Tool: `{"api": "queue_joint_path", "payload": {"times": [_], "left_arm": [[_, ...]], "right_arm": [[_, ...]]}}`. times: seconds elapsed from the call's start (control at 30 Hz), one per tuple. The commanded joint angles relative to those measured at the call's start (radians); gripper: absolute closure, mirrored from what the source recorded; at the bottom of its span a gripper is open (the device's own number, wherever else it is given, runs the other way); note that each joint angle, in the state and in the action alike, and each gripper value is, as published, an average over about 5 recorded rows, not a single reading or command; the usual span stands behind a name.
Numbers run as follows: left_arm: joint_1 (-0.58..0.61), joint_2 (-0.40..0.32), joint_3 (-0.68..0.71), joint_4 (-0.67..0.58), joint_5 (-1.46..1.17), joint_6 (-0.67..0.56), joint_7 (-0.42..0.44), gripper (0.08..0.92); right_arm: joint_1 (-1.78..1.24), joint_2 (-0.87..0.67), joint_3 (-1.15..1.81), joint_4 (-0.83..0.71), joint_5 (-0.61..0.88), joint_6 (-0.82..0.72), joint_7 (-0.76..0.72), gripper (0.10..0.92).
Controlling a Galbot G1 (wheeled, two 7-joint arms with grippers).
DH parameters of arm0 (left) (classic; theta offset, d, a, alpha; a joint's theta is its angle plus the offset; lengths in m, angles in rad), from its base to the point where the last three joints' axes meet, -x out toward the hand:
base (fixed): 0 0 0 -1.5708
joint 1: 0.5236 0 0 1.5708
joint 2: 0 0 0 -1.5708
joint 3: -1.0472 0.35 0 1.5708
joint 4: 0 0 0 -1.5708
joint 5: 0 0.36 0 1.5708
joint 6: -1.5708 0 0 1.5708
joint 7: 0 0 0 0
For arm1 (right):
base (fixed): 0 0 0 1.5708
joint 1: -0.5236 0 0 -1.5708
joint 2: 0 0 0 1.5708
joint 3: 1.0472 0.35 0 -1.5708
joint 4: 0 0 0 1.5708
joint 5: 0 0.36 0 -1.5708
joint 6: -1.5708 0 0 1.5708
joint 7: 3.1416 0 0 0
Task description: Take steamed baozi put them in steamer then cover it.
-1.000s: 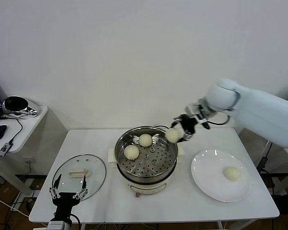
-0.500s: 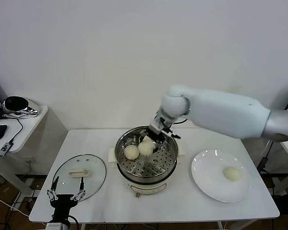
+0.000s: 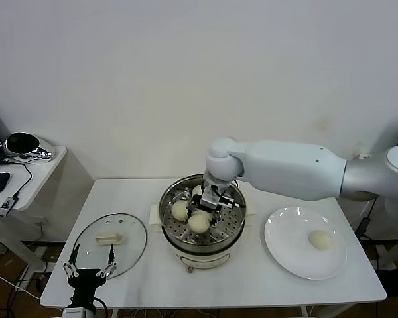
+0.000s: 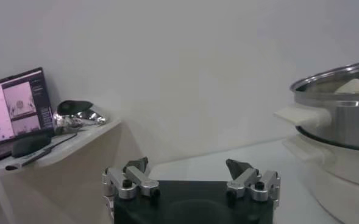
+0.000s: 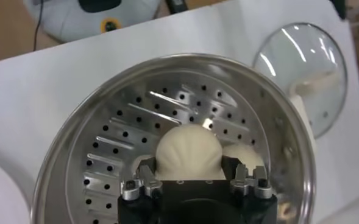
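Cream-white bun (image 3: 199, 222) sits clamped between the fingers of the right gripper (image 3: 204, 213), low inside the steamer (image 3: 169, 199), just over the holed floor; wrist view shows the same bun (image 5: 188, 152) filling the gap between both jaws, so grasped, not let go yet. A sec ago that arm was off to the right of the pot rim w/ the bun in the air; it has since swung in over the basket and dropped down. Means bun no. 3 is about at its spot, next to two others (image 3: 180, 210) already lying toward the back-left. Judging by that, release is the next step, then one more bun (image 3: 320, 240) waits on the white plate (image 3: 278, 248) to the right.

Buns are round, no real long axis; domed side up. The lid (image 3: 111, 243) lies flat on the table (image 3: 265, 285) left of the pot, bar handle (image 3: 109, 239) up, its length running left-right. Left gripper (image 3: 87, 273) is parked near the table's front edge by the lid, fingers spread wide, empty.
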Motion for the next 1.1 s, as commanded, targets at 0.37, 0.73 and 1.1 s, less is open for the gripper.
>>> {"api": "queue_joint_path", "payload": {"times": [0.37, 0.73, 1.1], "left_arm": [[0.000, -0.002, 0.001, 0.001, -0.001, -0.003, 0.000, 0.177], [0.000, 0.004, -0.001, -0.019, 0.010, -0.001, 0.002, 0.177], [-0.010, 0.013, 0.023, -0.016, 0.027, -0.001, 0.003, 0.177]], "right_arm": [[0.005, -0.006, -0.022, 0.033, -0.038, 0.049, 0.001, 0.332], [0.155, -0.167, 0.002, 0.144, 0.065, -0.070, -0.031, 0.203], [0.166, -0.598, 0.055, 0.306, 0.118, -0.628, 0.002, 0.203]]}}
